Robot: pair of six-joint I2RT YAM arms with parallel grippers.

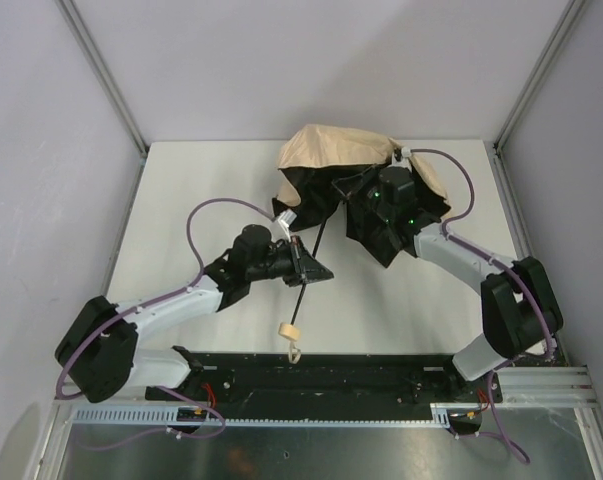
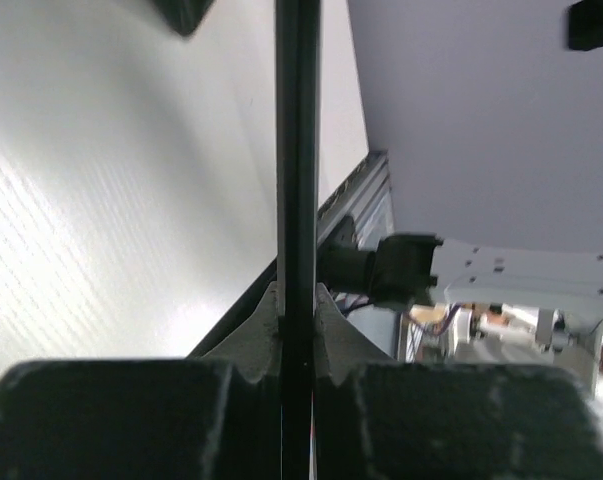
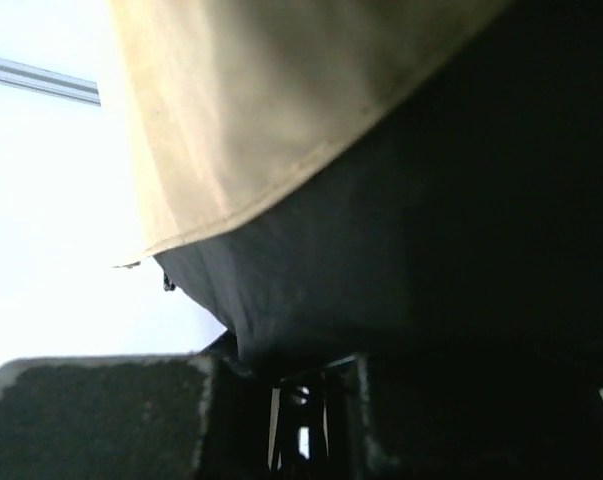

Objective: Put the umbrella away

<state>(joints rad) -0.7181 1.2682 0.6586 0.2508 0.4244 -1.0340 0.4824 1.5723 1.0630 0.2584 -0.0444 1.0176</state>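
Two arms reaching over a white bench (image 1: 211, 180), seen from above. Umbrella (image 1: 326, 160) half-collapsed by the far edge, a little right of the middle: tan canopy (image 1: 331, 148) bunched on top, black lining (image 1: 303, 198) spilling out beneath. Thin black shaft (image 1: 317, 240) slanting from the canopy back toward the near edge, ending in a pale knob handle (image 1: 290, 331) with a loop strap (image 1: 295, 352) right at that edge. Left claw (image 1: 308, 274) set across the shaft, between canopy and handle. Right claw (image 1: 366, 195) buried in the black folds on the canopy's right side, its jaws lost against the dark cloth.

From the left wrist: shaft (image 2: 298, 150) straight up the middle of the view, clamped between two dark fingers (image 2: 111, 420), one on either side with no gap showing. So: left claw narrow, holding the shaft. White bench top to the left, grey wall (image 2: 461, 120) to the right.

From the right wrist: tan canopy (image 3: 261, 100) across the top, hem running on a slant, black lining (image 3: 411, 250) below it, hanging down onto the fingers (image 3: 91, 420). Thin slit of light low between the fingers. Too dark to tell whether the right claw pinches cloth or merely sits close.
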